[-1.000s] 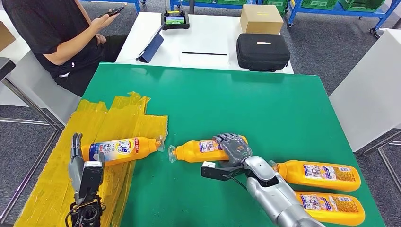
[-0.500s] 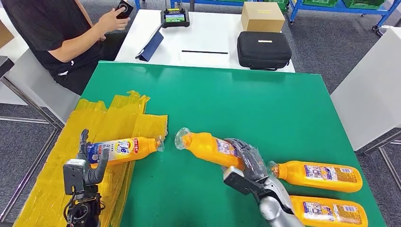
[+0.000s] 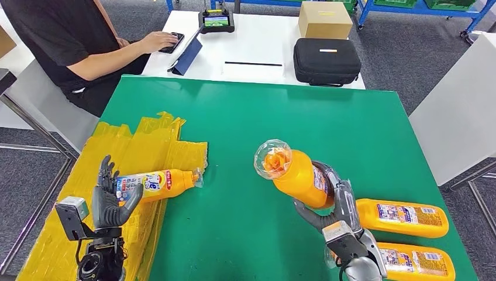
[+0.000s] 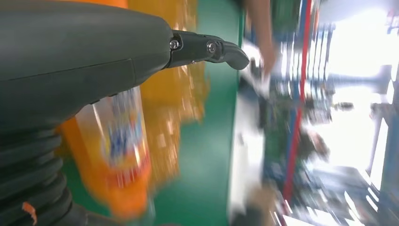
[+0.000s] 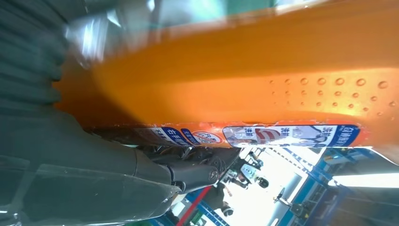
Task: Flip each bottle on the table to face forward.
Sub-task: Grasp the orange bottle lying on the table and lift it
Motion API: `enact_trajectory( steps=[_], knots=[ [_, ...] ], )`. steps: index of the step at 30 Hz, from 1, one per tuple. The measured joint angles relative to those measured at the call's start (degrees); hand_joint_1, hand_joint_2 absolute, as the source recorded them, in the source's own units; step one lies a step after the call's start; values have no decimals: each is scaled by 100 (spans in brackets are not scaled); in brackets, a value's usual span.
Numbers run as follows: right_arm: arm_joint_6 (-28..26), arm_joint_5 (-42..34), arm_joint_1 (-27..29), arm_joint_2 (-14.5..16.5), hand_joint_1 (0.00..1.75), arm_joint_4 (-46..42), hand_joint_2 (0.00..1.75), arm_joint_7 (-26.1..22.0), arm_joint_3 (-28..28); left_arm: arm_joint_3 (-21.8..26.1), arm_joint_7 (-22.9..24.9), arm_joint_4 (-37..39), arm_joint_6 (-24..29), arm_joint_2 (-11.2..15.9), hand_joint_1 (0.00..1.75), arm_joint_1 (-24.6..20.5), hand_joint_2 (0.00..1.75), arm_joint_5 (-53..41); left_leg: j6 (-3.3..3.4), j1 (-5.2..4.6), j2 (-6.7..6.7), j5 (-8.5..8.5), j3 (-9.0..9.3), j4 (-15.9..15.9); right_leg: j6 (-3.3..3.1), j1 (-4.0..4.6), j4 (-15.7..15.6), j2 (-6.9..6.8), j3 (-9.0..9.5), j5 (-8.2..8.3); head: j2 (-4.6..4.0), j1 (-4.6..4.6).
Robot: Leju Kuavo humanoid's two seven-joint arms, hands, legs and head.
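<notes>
- Four orange bottles are in sight on or over the green table (image 3: 245, 117): one held up, one lying on the yellow sheet (image 3: 146, 152), two lying at the table's right near corner.
- Right hand (image 3: 330, 202) grips the lifted bottle (image 3: 295, 172) around its lower body, fingers (image 3: 345, 196) wrapped about it; the right wrist view shows the orange body and its label pressed against that hand.
- Lifted bottle is clear of the table, tilted, its clear cap end raised toward the camera and to the left, base down in the hand.
- Left hand (image 3: 111, 196) is at the base end of the left bottle (image 3: 153, 182), fingers spread and upright, thumb beside the label; whether they touch the bottle I cannot tell.
- Left bottle lies on its side on the sheet, long axis left to right, cap pointing right toward the table's middle, label showing.
- Far right bottle (image 3: 403, 218) lies on its side, cap end toward the right hand, label up.
- Near right bottle (image 3: 415, 261) lies just beside it, parallel.
- A person (image 3: 64, 41) sits at the white desk (image 3: 257, 52) beyond, where a black case (image 3: 326, 60) and a box (image 3: 324, 19) rest.
</notes>
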Motion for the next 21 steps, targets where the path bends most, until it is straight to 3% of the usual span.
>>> enact_trajectory(
  steps=[3,7,21],
  knots=[
    [-6,114,-72,139,175,60,175,-70,49,-155,166,-72,-705,-90,0,41,175,513,0,-1,1,0,-2,0,1,0,0,0,-1,2,0,0],
    [-242,370,-532,416,175,574,175,-37,419,-508,401,-114,-1233,-204,0,32,175,1000,-1,1,13,4,-1,0,-8,2,2,6,-9,11,0,-1],
    [-466,518,-1675,1228,175,2188,175,218,1519,-1608,628,-118,-1517,-350,0,-220,175,1353,1,6,16,11,-7,0,-15,5,6,6,-14,15,0,0]
  ],
)
